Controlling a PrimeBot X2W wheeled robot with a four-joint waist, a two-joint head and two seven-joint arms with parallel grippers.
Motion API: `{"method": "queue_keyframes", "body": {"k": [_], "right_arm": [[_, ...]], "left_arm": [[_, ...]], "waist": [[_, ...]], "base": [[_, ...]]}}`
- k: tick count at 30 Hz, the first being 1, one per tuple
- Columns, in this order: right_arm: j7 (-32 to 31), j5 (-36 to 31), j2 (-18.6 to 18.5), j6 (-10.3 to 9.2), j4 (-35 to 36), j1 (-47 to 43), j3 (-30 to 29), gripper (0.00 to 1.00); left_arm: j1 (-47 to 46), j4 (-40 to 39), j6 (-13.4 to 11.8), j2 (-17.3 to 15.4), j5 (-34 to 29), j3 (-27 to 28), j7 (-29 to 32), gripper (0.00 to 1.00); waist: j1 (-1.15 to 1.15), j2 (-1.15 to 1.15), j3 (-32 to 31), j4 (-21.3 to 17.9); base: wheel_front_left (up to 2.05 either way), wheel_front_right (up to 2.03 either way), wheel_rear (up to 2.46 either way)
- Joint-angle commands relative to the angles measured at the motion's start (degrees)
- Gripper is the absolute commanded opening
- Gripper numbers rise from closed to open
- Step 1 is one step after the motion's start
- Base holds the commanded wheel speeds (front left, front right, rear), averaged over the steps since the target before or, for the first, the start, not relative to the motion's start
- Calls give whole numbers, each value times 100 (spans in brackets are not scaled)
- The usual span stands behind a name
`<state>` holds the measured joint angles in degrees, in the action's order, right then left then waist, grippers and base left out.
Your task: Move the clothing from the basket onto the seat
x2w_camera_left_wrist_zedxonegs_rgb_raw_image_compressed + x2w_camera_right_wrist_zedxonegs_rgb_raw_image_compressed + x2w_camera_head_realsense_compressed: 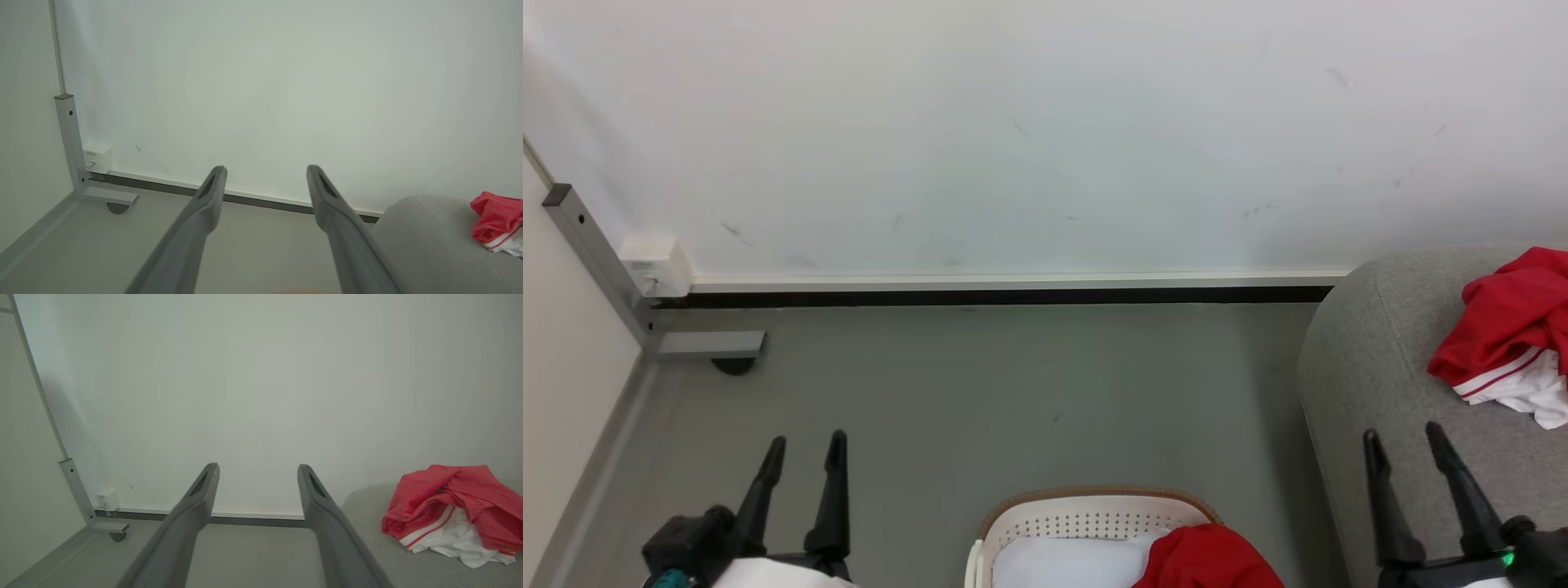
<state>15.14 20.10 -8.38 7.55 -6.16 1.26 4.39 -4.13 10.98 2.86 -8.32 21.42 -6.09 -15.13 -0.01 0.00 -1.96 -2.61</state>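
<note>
The white basket (1086, 516) with a tan rim stands at the bottom centre of the head view, and a red garment (1207, 557) lies at its right side. On the light-grey seat (1376, 367) at the right rests another piece of clothing (1511, 339), red with white panels and striped trim; it is also in the right wrist view (451, 508) and the left wrist view (496, 218). My left gripper (806, 447) is open over the floor left of the basket. My right gripper (1405, 434) is open over the seat's front, short of the garment. Neither holds anything.
A pale wall with a dark skirting strip (996, 296) runs across the back. A grey metal post with a foot and castor (715, 347) and a small white box (654, 265) stand in the left corner. Grey floor (1013, 392) lies between wall and basket.
</note>
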Motion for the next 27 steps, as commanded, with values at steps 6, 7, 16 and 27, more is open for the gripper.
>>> {"method": "queue_keyframes", "body": {"k": [6, 7, 16, 27], "right_arm": [[-2, -446, 185, -12, -120, -83, 323, 100], [-1, -464, 211, -12, -123, -56, 327, 100], [-1, -509, 227, -12, -131, 97, 309, 100], [-1, -485, 209, -13, -73, 134, 336, 100]], "left_arm": [[338, 42, 208, 328, -408, 523, -2, 100], [346, 35, 234, 364, -453, 557, -2, 100], [172, 63, 383, 508, -575, 622, -2, 100], [125, 119, 454, 533, -540, 657, -2, 100]], "waist": [[1, 0, 64, 12], [1, 0, 74, 15], [1, 0, 132, 26], [1, 0, 142, -29]], "base": [[0, 0, 0], [0, 0, 0], [0, 0, 0], [0, 0, 0]]}}
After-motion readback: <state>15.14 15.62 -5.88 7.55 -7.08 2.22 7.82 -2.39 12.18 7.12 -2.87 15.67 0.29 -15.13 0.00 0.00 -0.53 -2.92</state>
